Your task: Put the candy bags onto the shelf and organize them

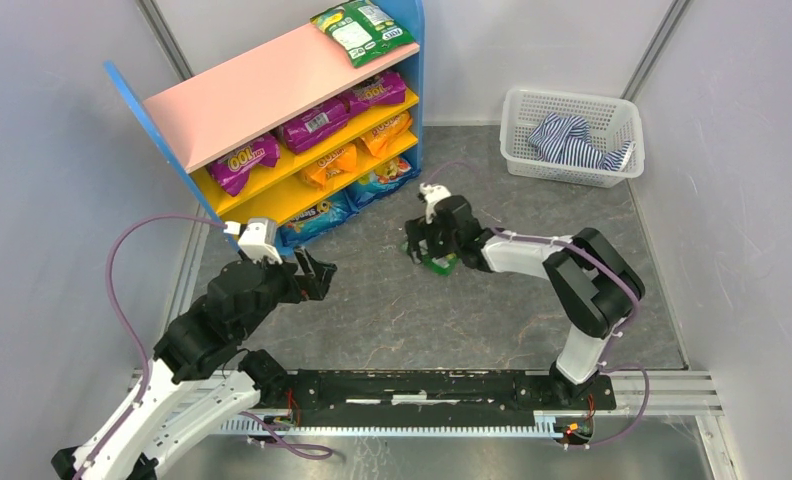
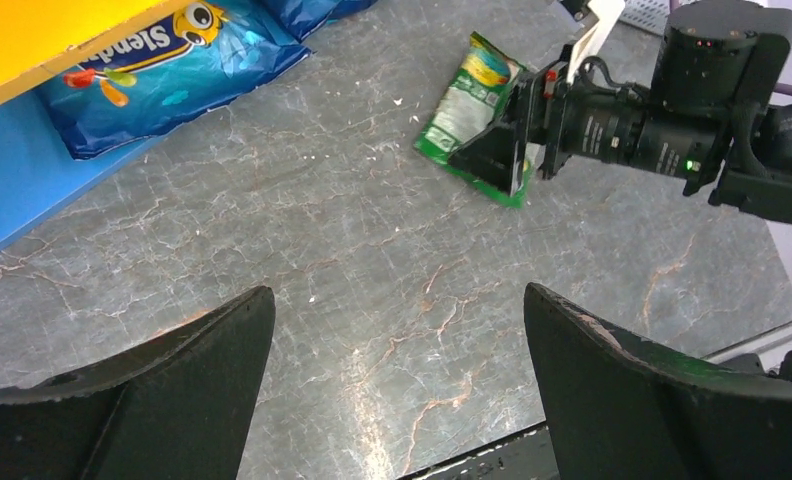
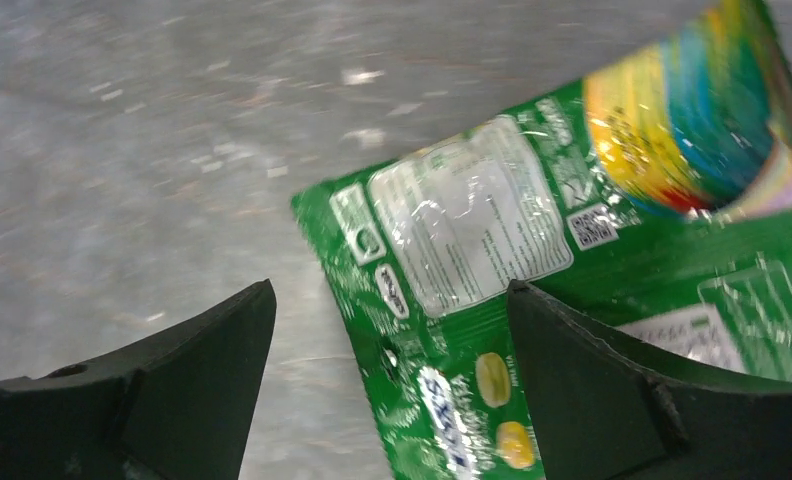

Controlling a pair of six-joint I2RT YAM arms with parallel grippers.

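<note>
A green candy bag (image 3: 492, 230) is lying on the desk (image 1: 392, 310).
The left tool (image 2: 400, 290) is hanging wide open in front. The right tool (image 3: 392, 290) is spreading open over the bag. Farther back, the shelf (image 1: 272, 90) is holding more bags (image 1: 317, 122).

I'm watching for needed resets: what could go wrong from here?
The green bag lies flat on the table and looks glossy. The open right gripper sits over one end, so closing may slip off or pinch only an edge. The other green bag lies at a corner of the shelf's pink top board; adding this one there might push it off.
</note>
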